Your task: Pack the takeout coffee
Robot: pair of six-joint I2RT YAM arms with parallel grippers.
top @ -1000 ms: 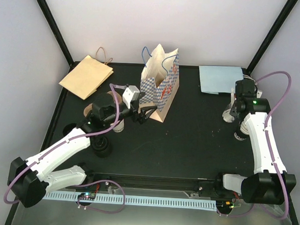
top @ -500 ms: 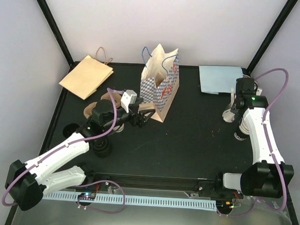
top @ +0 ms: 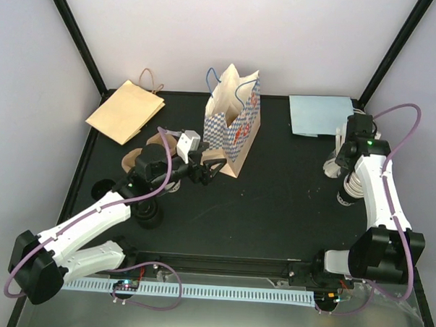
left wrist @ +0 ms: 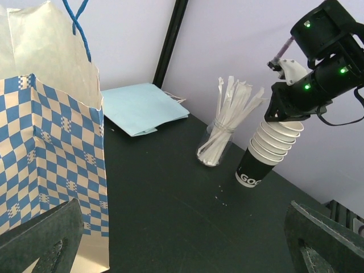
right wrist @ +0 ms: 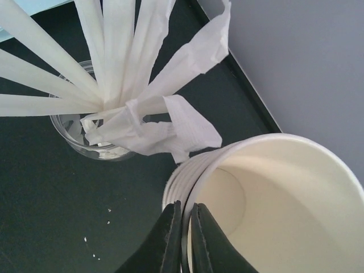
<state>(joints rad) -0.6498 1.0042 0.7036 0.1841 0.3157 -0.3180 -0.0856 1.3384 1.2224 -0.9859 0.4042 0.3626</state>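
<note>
A stack of white-rimmed black paper coffee cups [left wrist: 266, 152] stands at the table's right side, next to a glass jar of wrapped straws [left wrist: 216, 149]. My right gripper [right wrist: 185, 209] is shut on the rim of the top cup [right wrist: 273, 199], one finger inside and one outside. From above, the right gripper [top: 348, 171] hangs tilted over the stack [top: 348, 194]. A blue-and-white checkered paper bag [top: 233, 124] stands open at the back centre. My left gripper [top: 209, 170] is open and holds nothing, well above the table at the front of the bag.
A flat brown paper bag [top: 126, 110] lies at the back left, and a light blue sheet [top: 320, 114] at the back right. A brown cardboard carrier [top: 140, 159] and a black cup [top: 149, 215] sit under the left arm. Black frame posts stand at both back corners.
My right gripper has closed onto the top cup's rim. The left arm came down a little.
</note>
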